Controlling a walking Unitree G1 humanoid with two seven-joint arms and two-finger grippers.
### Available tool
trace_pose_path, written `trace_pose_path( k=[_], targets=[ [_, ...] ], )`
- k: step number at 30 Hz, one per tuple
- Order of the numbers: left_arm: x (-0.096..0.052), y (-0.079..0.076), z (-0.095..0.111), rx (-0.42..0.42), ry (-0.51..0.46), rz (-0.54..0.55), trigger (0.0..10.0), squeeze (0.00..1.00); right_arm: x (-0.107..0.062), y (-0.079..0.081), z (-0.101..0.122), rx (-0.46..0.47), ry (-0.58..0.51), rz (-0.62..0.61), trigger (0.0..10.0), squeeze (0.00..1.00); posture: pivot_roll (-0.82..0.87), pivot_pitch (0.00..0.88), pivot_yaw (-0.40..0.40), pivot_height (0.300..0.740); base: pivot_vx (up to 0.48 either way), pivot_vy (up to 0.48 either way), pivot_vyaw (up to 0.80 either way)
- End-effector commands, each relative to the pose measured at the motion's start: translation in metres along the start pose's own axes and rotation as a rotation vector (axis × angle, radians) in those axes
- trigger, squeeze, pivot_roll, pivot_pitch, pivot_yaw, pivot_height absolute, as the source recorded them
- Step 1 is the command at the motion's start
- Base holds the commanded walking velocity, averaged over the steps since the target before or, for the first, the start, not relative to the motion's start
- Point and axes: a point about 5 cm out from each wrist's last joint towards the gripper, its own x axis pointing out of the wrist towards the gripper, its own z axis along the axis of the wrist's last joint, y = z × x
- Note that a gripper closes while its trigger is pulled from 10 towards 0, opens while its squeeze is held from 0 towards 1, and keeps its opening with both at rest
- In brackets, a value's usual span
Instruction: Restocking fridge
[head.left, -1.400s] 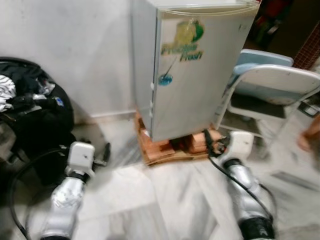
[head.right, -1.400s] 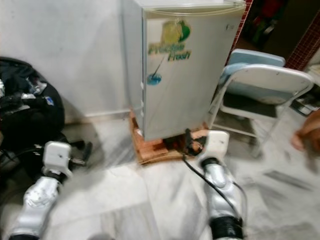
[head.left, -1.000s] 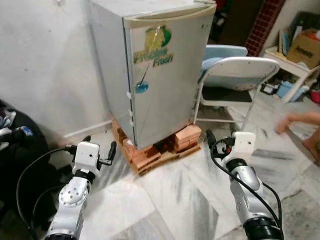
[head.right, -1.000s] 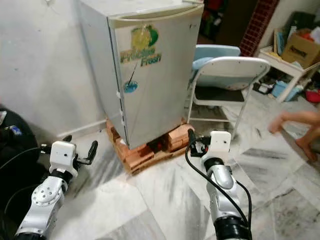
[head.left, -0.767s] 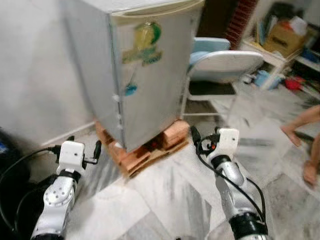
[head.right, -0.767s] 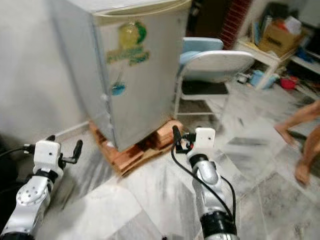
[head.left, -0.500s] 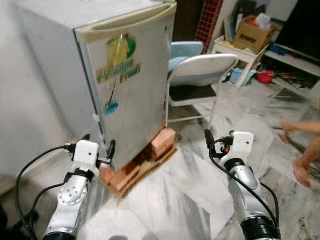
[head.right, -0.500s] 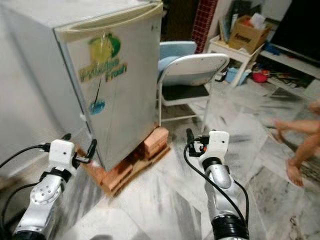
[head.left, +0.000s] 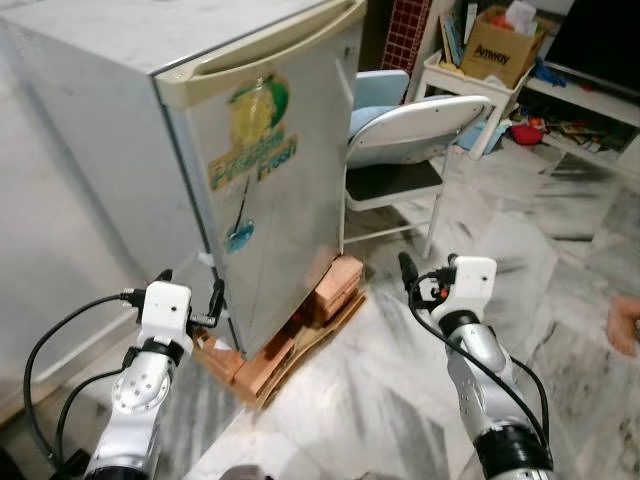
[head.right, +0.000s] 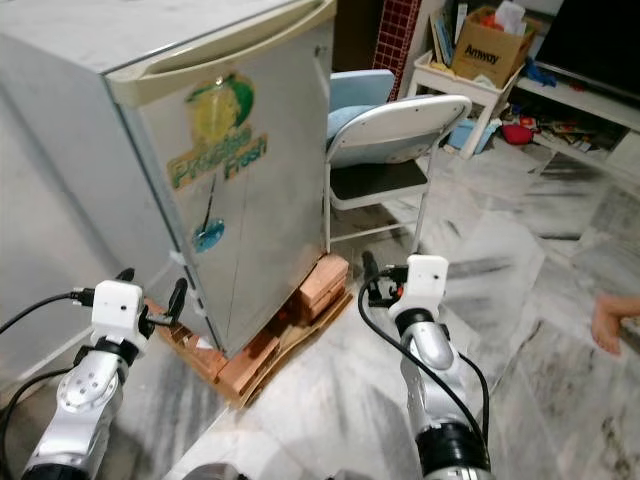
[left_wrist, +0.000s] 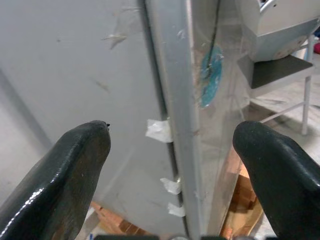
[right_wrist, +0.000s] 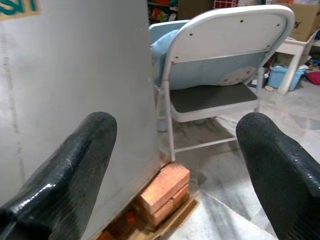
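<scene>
The fridge (head.left: 250, 170), door shut, fills the upper left of the frame. The left gripper (head.left: 188, 298), fingers spread and empty, sits nearest, probably beside its hinge edge; the right gripper (head.left: 425, 285), also spread, faces the chair (head.left: 415, 140).

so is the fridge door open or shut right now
Shut. The fridge door lies flush against its body all the way down the seam, seen close in the left wrist view, with no gap or interior showing.
</scene>
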Motion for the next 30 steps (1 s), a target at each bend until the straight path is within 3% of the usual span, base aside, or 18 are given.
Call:
trace_pose_path(
  k=[1,11,20,30],
  targets=[
    [0.0017,-0.0032,0.0035,0.004,-0.014,-0.014,10.0,0.0,-0.002,-0.0068,0.0006,-0.009,-0.001,-0.016,10.0,0.0,0.07,0.0,-0.047,0.74,0.0,0.0,0.0],
    [0.0074,-0.0017,0.0071,-0.001,-0.015,-0.009,10.0,0.0,0.0014,-0.0068,0.0019,0.002,0.005,-0.021,10.0,0.0,0.08,0.0,-0.051,0.74,0.0,0.0,0.0],
    [-0.0007,0.001,0.0001,-0.008,0.01,0.004,10.0,0.0,0.0013,-0.0055,-0.0001,-0.011,0.015,-0.007,10.0,0.0,0.09,0.0,-0.057,0.74,0.0,0.48,-0.74],
    [-0.0024,-0.0044,-0.0004,-0.013,0.009,-0.008,10.0,0.0,-0.0002,-0.002,-0.0021,-0.012,0.017,0.003,10.0,0.0,0.08,0.0,-0.057,0.74,0.0,0.48,0.0]
  ],
)
